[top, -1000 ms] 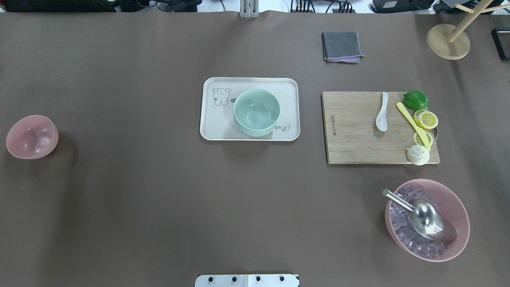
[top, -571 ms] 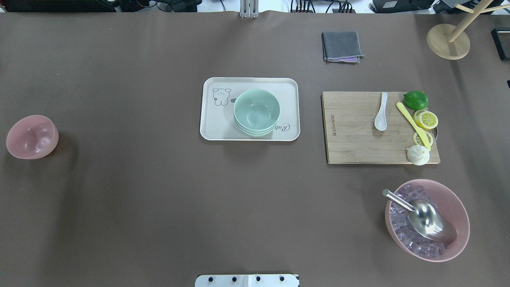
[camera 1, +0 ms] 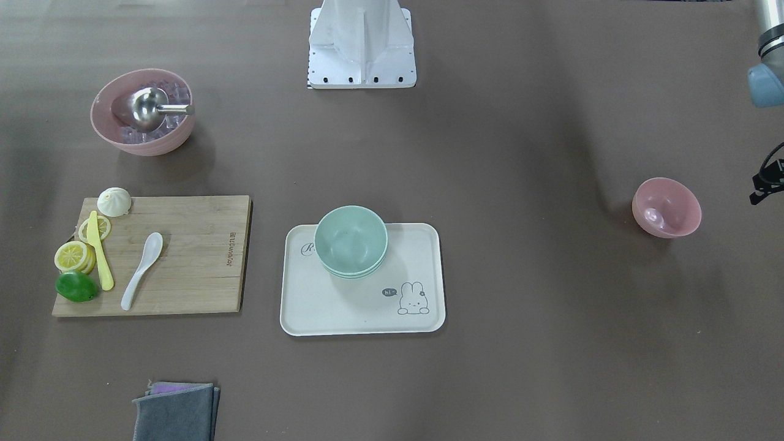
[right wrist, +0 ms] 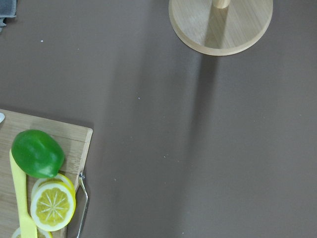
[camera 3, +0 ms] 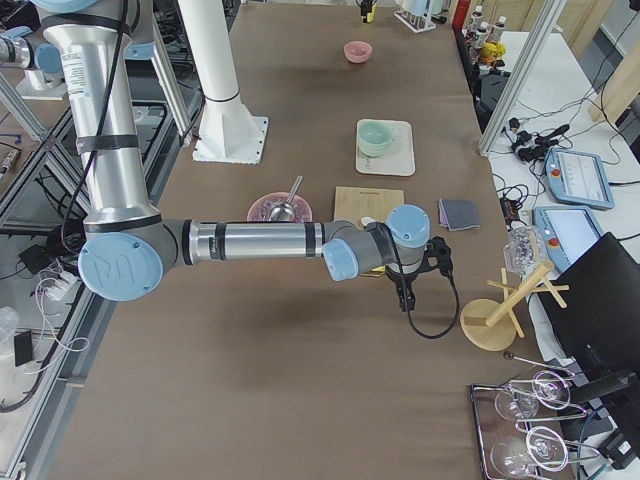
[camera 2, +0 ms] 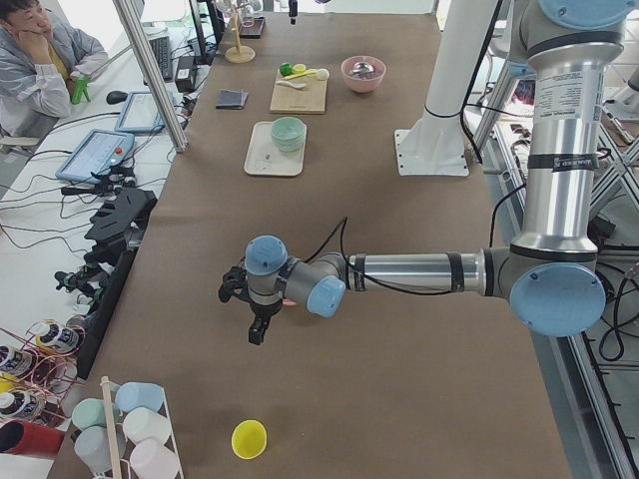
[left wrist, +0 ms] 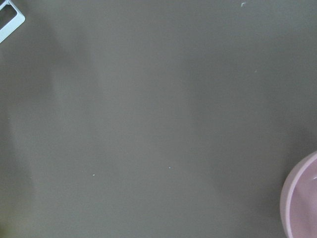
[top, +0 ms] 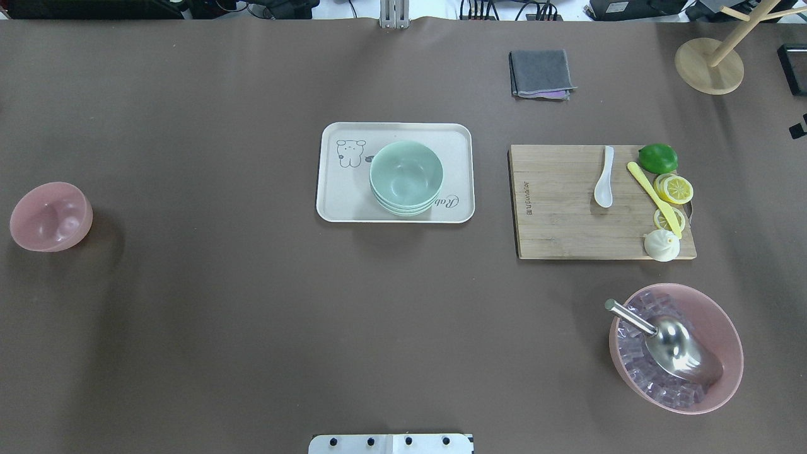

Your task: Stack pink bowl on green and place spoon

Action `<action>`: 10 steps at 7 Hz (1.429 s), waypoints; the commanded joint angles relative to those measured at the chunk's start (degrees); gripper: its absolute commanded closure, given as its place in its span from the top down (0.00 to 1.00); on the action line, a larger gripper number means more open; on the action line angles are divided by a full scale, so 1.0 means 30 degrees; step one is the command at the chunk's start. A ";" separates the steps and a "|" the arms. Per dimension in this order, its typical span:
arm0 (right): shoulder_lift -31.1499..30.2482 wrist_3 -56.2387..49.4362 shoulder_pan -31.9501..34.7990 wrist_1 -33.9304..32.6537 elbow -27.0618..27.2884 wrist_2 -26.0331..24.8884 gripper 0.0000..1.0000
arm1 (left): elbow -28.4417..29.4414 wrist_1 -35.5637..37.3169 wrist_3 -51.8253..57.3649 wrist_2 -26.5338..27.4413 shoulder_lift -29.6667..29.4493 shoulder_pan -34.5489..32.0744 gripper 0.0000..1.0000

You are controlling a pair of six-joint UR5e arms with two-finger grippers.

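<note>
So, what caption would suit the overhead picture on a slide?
Empty pink bowl far left, green bowls stacked on a tray, white spoon on the cutting board.

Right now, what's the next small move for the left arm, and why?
Probably slide the left claw sideways until it is centred over the pink bowl. In the left wrist view only the bowl's edge shows at the lower right, so the claw looks off to one side. The green bowls on the tray have nothing stacked on them.

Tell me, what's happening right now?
Left gripper by small pink bowl, right gripper by board; both open. Spoon on board. Nothing blocking green bowls.
</note>
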 commanded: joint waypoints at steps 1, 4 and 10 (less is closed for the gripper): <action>-0.0012 0.0002 -0.0048 -0.0004 -0.0061 -0.0015 1.00 | -0.0137 -0.1472 0.0013 0.0052 0.0068 0.0002 0.98; 0.0017 0.0002 -0.0194 -0.0004 -0.0062 -0.0044 1.00 | 0.0153 -0.2774 -0.0076 0.0139 0.0099 0.0031 0.98; 0.0105 -0.0027 -0.0866 0.0054 0.0289 0.0629 1.00 | 0.0705 -0.3094 -0.3970 0.0167 -0.0165 0.5585 0.46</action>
